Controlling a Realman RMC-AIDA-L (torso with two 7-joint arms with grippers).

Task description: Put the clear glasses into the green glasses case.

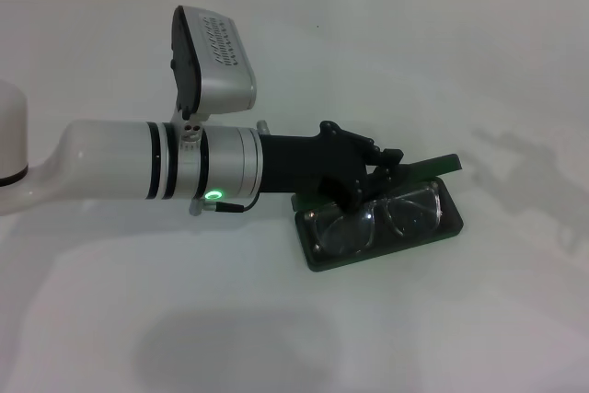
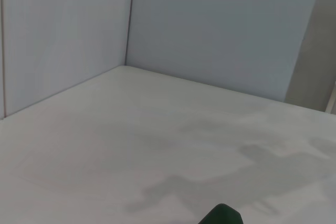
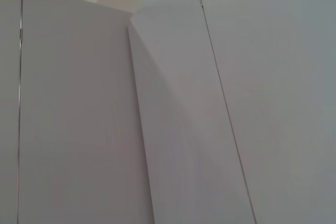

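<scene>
The green glasses case (image 1: pixel 451 220) lies open on the white table, right of centre in the head view, its lid (image 1: pixel 433 166) tilted up at the back. Inside its tray lie the clear glasses (image 1: pixel 405 213), lenses side by side. My left gripper (image 1: pixel 373 177) reaches in from the left and has the raised lid's edge between its fingers, near the middle. Its black fingers are only a little open, close together at the lid. In the left wrist view only a dark green corner of the case (image 2: pixel 223 215) shows. My right gripper is out of view.
The white table (image 1: pixel 442 62) is bounded by white wall panels (image 2: pixel 210 30) at the back and side. The left arm's white forearm (image 1: pixel 120 172) and wrist camera housing (image 1: pixel 216 62) stretch across the left half of the table.
</scene>
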